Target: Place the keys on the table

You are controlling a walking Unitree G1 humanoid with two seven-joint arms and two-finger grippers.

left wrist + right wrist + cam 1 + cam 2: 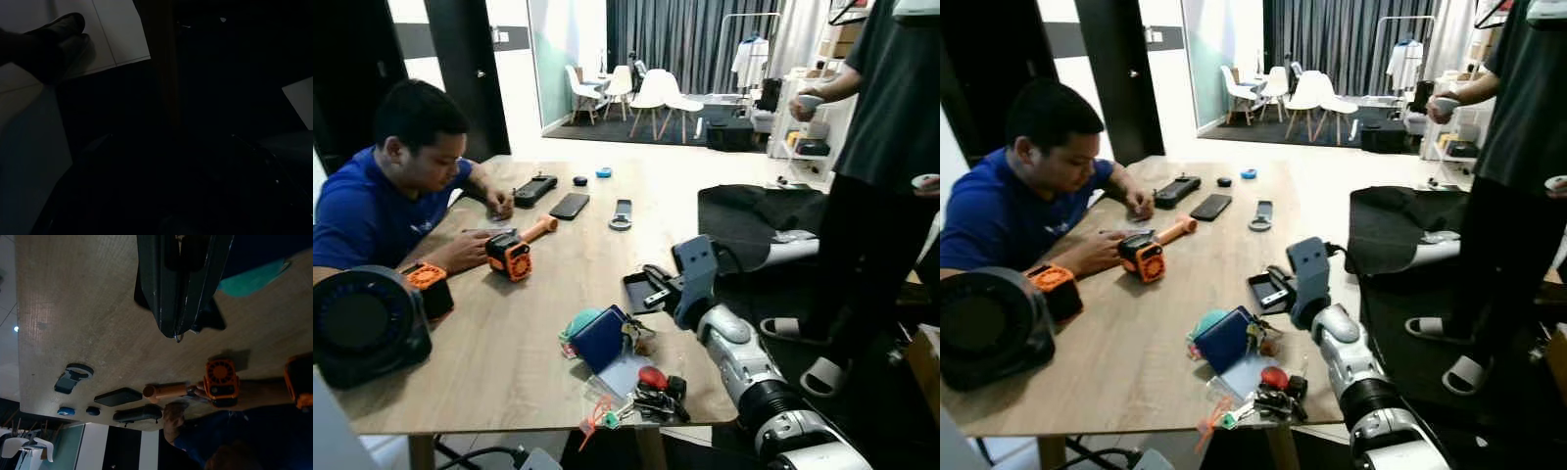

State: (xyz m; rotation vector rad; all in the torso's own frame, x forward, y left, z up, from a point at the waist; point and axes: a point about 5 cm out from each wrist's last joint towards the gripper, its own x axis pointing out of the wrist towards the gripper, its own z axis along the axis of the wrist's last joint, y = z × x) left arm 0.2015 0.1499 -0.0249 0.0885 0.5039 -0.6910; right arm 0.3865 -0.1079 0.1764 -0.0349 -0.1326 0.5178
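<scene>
Left eye view has the right gripper (651,290) reached out over the wooden table (499,362), and from this side I can see a small piece of metal at its fingertips; a bunch of keys (651,394) with a red fob lies behind it, near the table's front edge, beside a blue pouch (600,338). A seated person (386,201) works ahead of it with an orange tool (512,257), and another person (876,176) stands off to its right. Right eye view gives the same layout. Left wrist view is nearly black: floor tiles and a shoe, the left arm idle. Right wrist view shows the black fingers (166,289) pressed together, a sliver of metal glinting at their tips, possibly a key ring. The keys lie so near the edge that, if the arm pulls back low, I'd fear it brushes them off.
</scene>
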